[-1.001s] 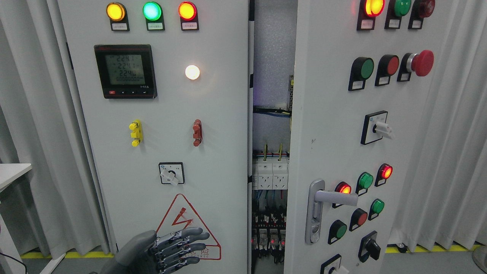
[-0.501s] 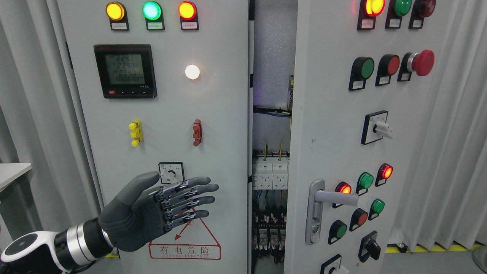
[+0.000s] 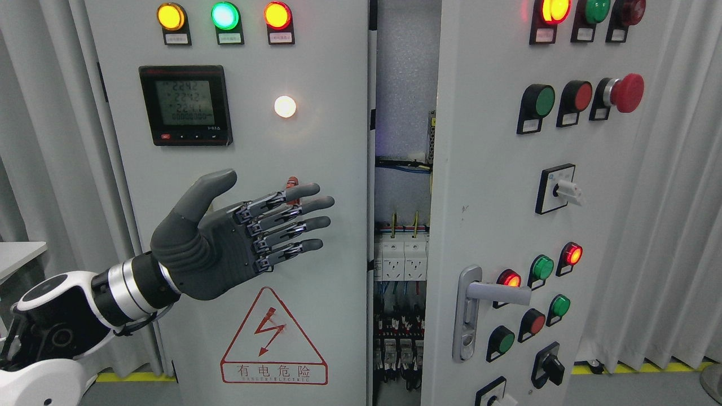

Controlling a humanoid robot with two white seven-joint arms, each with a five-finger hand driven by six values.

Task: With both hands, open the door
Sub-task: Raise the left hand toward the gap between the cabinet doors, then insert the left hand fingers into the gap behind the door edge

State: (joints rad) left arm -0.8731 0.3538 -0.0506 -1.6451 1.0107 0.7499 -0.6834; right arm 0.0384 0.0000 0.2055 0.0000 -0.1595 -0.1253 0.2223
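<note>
A grey electrical cabinet fills the view. Its left door (image 3: 316, 146) carries lamps, a meter and a warning triangle. Its right door (image 3: 485, 186) stands ajar, swung towards me, with a silver lever handle (image 3: 496, 293) low on its left side. Between the doors a gap (image 3: 403, 225) shows breakers and wiring. My left hand (image 3: 265, 225) is raised in front of the left door at mid height, its fingers (image 3: 304, 208) stretched flat and pointing right towards the gap, holding nothing. It hides the yellow fitting, part of the red one and the rotary switch. My right hand is out of view.
Grey curtains (image 3: 677, 237) hang on both sides of the cabinet. A white table corner (image 3: 20, 254) shows at the far left. Buttons, a red mushroom stop button (image 3: 626, 93) and rotary switches (image 3: 555, 189) stud the right door. Yellow floor tape (image 3: 637, 369) runs along the bottom.
My left hand has risen from the bottom of the left door, past the warning triangle, to mid height and reached slightly right. The doors have not moved.
</note>
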